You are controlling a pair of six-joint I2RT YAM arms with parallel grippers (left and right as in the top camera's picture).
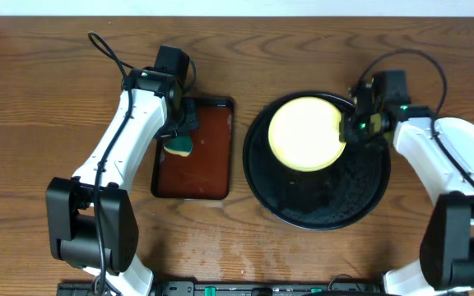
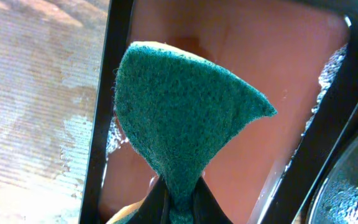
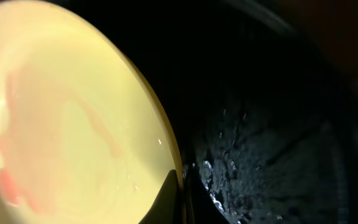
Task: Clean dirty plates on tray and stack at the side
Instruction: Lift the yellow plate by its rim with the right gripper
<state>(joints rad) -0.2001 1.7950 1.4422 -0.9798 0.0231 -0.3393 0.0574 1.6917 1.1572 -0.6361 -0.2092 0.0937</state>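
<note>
Dark wood-grain tabletop (image 1: 39, 99) held everything: toward its far right, our right gripper (image 1: 349, 131) pinched the red-smeared pale yellow round plate (image 1: 303, 133) by its rim over the round black tray (image 1: 327, 210). Our left gripper (image 1: 178, 136) clamped a green sponge (image 2: 179, 118). We feared the slick rim slipping.

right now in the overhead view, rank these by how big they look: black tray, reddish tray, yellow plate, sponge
1. black tray
2. reddish-brown tray
3. yellow plate, which seems tilted up toward the camera, so it may look bigger than it is
4. sponge, clearly the smallest
</note>
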